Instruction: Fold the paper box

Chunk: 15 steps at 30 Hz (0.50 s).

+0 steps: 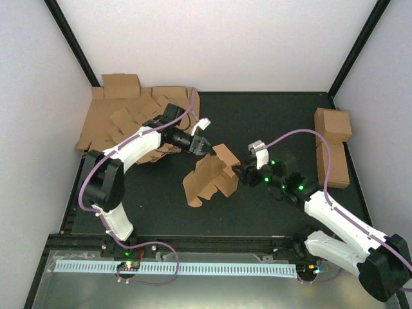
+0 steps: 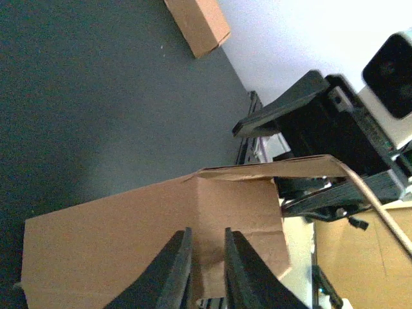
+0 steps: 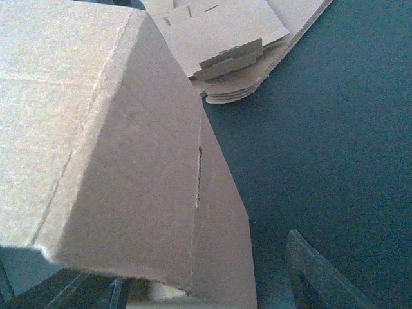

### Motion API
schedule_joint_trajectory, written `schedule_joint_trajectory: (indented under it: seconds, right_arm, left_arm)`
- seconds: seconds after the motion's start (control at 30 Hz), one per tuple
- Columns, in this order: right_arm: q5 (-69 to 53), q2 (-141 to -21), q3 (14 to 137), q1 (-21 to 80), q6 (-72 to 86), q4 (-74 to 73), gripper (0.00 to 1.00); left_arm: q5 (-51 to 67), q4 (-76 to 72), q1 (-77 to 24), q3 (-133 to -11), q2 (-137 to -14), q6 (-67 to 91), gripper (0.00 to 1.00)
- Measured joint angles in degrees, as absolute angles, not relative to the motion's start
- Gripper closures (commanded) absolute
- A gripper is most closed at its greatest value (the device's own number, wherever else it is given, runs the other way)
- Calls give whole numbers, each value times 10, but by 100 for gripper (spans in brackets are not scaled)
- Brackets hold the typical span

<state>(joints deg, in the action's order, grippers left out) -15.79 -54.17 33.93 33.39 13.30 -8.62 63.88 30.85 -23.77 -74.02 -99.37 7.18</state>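
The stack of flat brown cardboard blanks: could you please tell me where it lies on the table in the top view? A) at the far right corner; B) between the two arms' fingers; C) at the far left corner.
C, since the stack of flat brown cardboard blanks spreads over the far left corner.

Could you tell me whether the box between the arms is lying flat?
No, the box is partly folded, with its flaps standing up.

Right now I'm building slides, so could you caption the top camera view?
Left arm and right arm meet at a half-folded cardboard box at centre, flat sheets stacked far left, finished cartons far right.
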Motion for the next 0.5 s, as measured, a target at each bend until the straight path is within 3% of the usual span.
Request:
schedule_joint_trajectory:
  seconds: [0.1, 0.27, 0.5]
  right_arm:
    - [-159, -542, 339, 334, 133, -86, 33]
    - [-161, -542, 339, 334, 133, -87, 33]
    - [-165, -544, 340, 334, 133, -87, 33]
  left_arm:
    - [634, 329, -244, -748, -1007, 59, 71]
    - [612, 359, -248, -766, -1017, 41, 63]
    - [567, 394, -253, -778, -1018, 21, 60]
